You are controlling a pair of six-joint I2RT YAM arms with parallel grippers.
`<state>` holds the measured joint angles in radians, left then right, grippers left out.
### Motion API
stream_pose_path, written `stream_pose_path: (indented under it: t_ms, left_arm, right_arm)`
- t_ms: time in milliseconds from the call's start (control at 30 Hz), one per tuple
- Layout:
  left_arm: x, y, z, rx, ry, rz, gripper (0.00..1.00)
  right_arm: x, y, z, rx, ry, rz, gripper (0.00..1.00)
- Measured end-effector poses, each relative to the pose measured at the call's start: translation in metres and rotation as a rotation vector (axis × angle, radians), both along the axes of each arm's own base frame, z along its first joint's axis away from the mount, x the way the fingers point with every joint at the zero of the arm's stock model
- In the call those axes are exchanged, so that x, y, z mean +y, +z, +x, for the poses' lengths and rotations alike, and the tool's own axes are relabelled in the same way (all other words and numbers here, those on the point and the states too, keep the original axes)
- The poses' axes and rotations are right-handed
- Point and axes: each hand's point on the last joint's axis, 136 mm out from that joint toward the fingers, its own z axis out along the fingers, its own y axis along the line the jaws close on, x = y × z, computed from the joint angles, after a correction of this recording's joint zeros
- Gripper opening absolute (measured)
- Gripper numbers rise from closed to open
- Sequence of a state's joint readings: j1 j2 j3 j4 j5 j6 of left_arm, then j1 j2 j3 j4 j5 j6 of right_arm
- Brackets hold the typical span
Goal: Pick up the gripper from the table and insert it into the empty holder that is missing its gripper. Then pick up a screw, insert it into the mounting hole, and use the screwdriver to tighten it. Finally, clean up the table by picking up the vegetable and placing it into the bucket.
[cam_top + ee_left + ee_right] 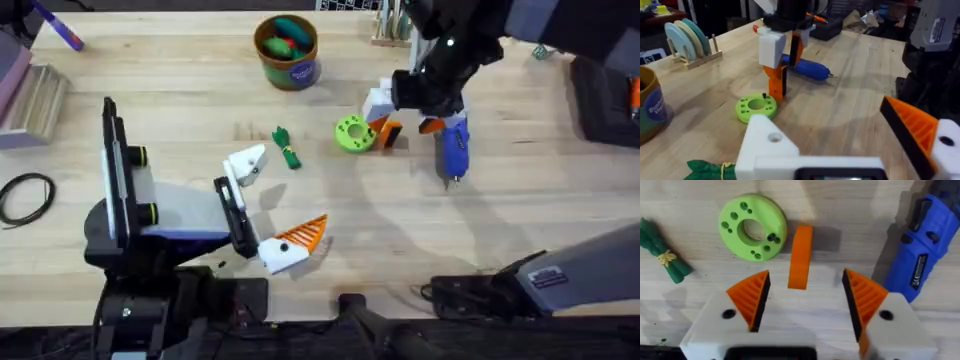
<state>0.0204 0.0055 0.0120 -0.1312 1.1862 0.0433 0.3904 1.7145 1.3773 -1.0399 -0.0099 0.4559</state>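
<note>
Left hand (285, 240): held low over the near part of the bench (520, 210), turned sideways, its fingers spread wide with nothing between them.
Left arm: seen folded just above its base at the near left.
Vegetable (288, 148): laid flat on the bench just beyond the left hand, left of the green disc (352, 133).
Gripper (801, 256): a small orange block resting on the bench just beside the green disc, between disc and screwdriver (920, 257).
Right hand (805, 302): pointed down at the gripper, its fingers wide apart on either side of it, nothing grasped.
Right arm: reached forward from the near right, wrist bent down over the gripper.
Screwdriver: laid on the bench right of the right hand.
Bucket (288, 52): stood at the far side, well apart from the vegetable.
</note>
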Motion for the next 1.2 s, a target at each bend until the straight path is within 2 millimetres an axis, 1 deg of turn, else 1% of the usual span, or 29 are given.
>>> stream_pose_path:
  t_ms: [400,733,1200]
  left_arm:
    - [0.000,0.000,0.000,0.000,0.000,0.000,0.985]
    - [0.000,0.000,0.000,0.000,0.000,0.000,0.985]
    - [0.000,0.000,0.000,-0.001,0.000,0.000,0.985]
  right_arm:
    - [0.002,-0.002,0.003,-0.004,0.008,0.008,0.861]
    - [0.000,-0.002,0.004,-0.014,0.009,-0.010,0.846]
    - [0.010,-0.002,0.000,-0.017,0.039,-0.016,0.845]
